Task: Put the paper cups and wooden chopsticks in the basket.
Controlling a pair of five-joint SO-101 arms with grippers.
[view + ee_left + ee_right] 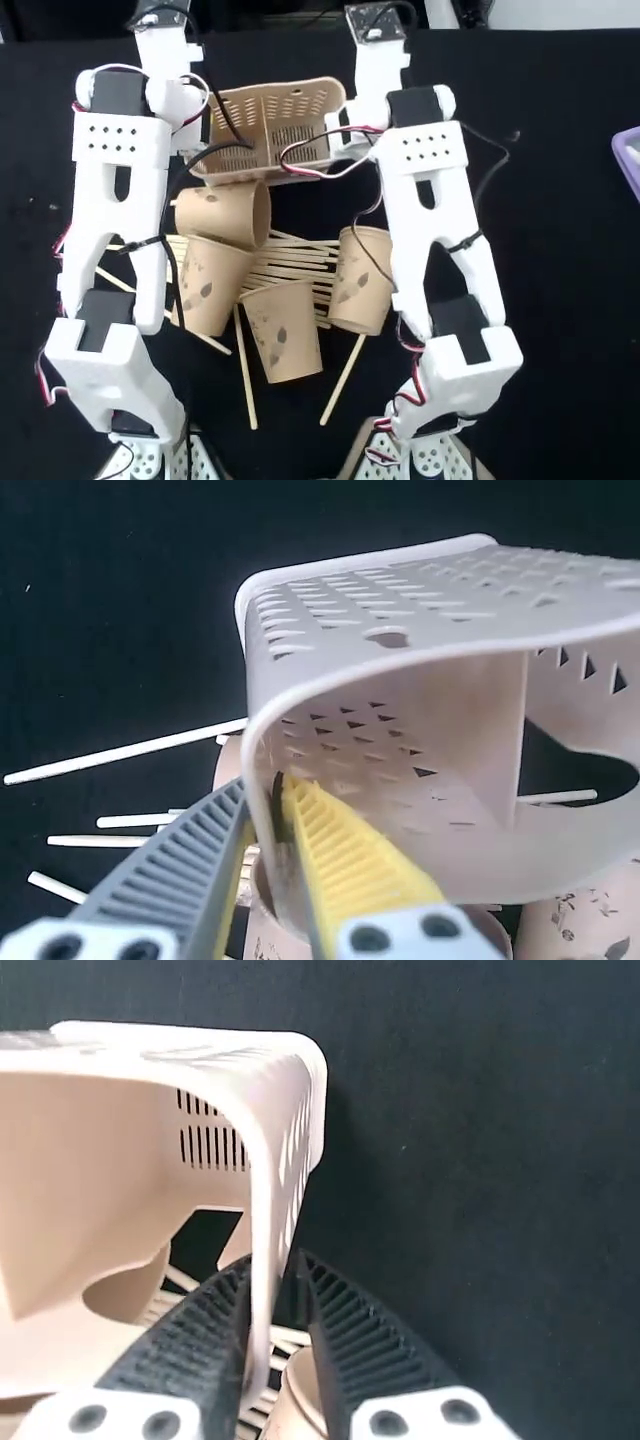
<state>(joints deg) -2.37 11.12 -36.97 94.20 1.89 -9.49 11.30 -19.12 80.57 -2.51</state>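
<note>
Steadying the tipped basket (275, 110), with left gripper (272, 815) and right gripper (268, 1305) each clamped on its rim; cups (225, 215) and chopsticks (295, 262) loose beside it. Next, likely: standing it upright.

White arms (118, 190), black servos (118, 92); ribbed yellow-and-grey fingers (345, 855).

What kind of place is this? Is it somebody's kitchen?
Probably a robot practice bench, not a kitchen: two white robot arms at a black-covered table, with paper cups, chopsticks and a basket between them.
</note>
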